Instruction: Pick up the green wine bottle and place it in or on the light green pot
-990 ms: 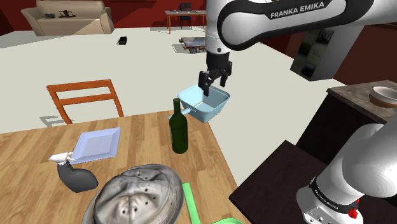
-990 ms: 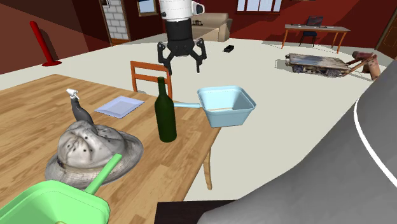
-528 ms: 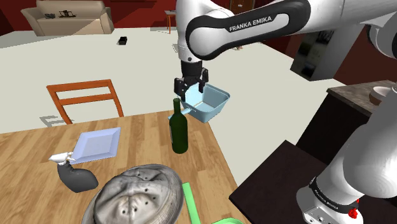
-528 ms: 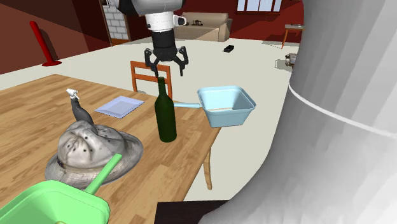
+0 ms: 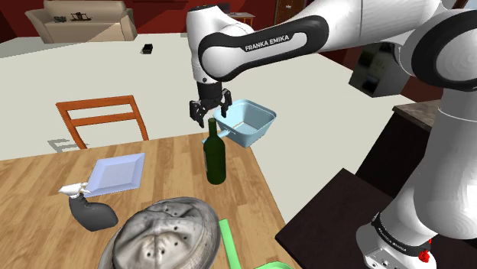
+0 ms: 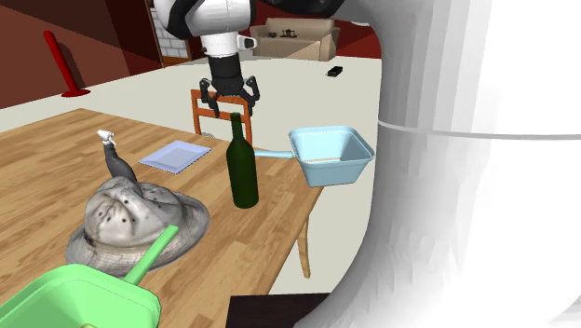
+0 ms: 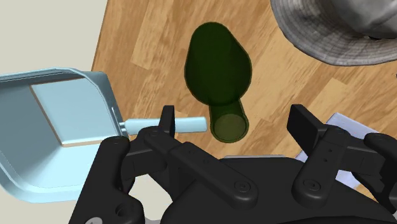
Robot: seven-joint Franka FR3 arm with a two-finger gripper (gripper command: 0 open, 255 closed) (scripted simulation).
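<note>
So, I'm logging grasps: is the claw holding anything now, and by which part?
Nothing is held. The claw hangs open over the mouth of the green bottle, not touching it.

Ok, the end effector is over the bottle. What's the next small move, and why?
Probably lower straight down. The open end effector hangs just above the upright green wine bottle, and in the wrist view the bottle's mouth sits between the fingers, which don't touch it.
</note>
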